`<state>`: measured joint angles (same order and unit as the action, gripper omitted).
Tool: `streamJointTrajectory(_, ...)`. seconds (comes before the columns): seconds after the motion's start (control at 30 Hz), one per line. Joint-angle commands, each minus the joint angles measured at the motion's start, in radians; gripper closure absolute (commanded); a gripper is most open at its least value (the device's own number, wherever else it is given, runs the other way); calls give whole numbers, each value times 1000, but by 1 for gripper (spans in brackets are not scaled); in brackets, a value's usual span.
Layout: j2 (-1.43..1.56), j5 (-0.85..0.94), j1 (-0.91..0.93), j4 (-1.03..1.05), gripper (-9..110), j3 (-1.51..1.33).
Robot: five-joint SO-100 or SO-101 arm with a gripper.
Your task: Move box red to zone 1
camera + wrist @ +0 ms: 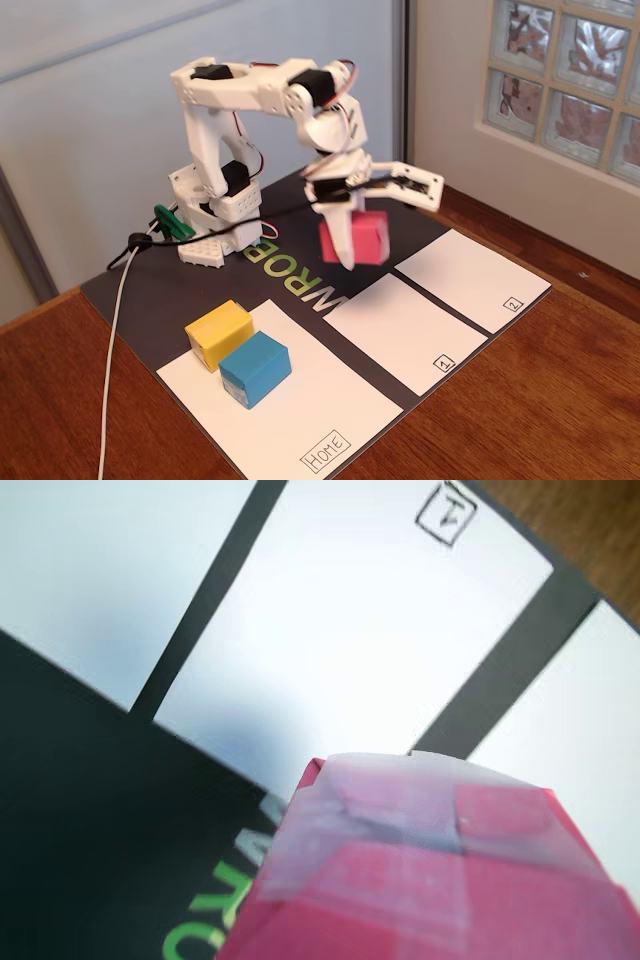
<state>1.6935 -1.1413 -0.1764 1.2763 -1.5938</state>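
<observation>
Pinkish-red paper-covered box (356,238) is clenched in your white two-finger gripper (345,232), mid-carry above the mat, so next you lower it onto the white paper square marked 1 (400,332), just nearer and right.

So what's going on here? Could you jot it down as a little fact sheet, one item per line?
arm: white, bent over the dark mat
gripper: shut on the red box, held in the air
zone 1: white square, bare, just ahead of the box
zone 2: white square, bare
home sheet: holds the yellow box and blue box, touching
wrist view: red box in front, zone 1 beyond
</observation>
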Motion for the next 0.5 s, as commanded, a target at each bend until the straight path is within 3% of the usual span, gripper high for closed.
streamJointTrajectory(0.0,-48,-20,-21,-87,102,5)
streamJointTrajectory(0.47,-262,-77,-91,-249,102,15)
